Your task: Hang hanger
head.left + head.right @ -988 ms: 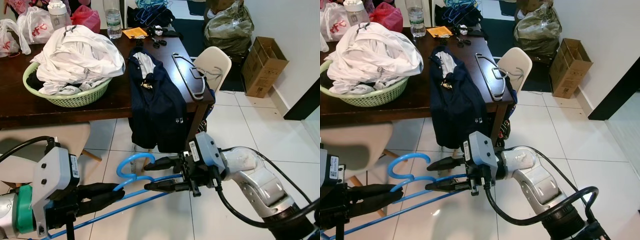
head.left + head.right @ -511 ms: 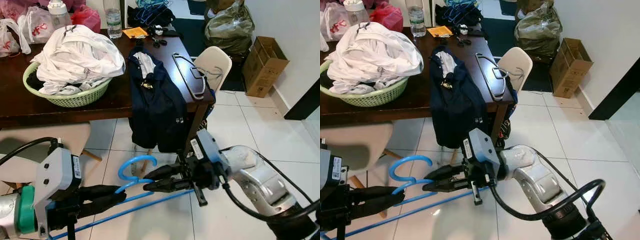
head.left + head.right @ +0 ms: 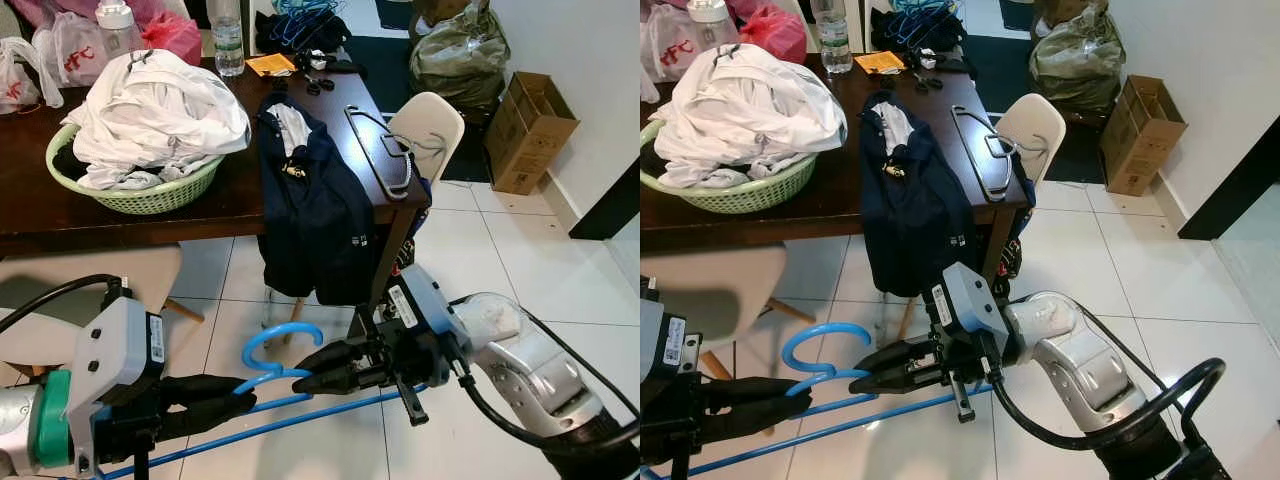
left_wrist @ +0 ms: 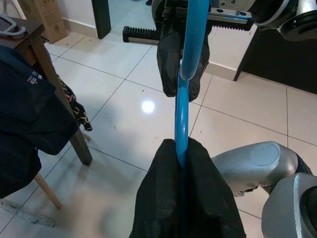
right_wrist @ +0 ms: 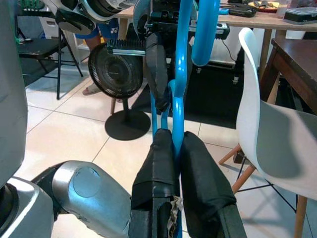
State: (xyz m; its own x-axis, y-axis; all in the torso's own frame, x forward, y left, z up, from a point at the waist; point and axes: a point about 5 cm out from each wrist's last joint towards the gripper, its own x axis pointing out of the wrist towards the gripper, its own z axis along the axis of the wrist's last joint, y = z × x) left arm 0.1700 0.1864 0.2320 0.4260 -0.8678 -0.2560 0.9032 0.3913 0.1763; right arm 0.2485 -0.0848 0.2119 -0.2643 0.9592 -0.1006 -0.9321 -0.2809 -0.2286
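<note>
A blue plastic hanger (image 3: 283, 336) hangs low over the tiled floor, hook up, its bar (image 3: 300, 415) slanting down to the left. My left gripper (image 3: 238, 391) is shut on the hanger just below the hook; the left wrist view shows its black fingers (image 4: 163, 198) clamped around the blue rod (image 4: 182, 114). From the right, my right gripper (image 3: 306, 373) is shut on the same neck, a little way from the left one. Its pads (image 5: 193, 173) squeeze the blue rod (image 5: 178, 114) in the right wrist view.
A dark wooden table (image 3: 40, 215) stands ahead, with a navy jacket (image 3: 315, 215) draped over its edge and a grey hanger (image 3: 385, 150) beside it. A green basket (image 3: 140, 195) holds white laundry. A white chair (image 3: 428, 125), a cardboard box (image 3: 530, 130) and a beige chair (image 3: 100, 275) stand around.
My right gripper was open beside the hanger, then shut on its neck. The hanger shifted slightly right.
</note>
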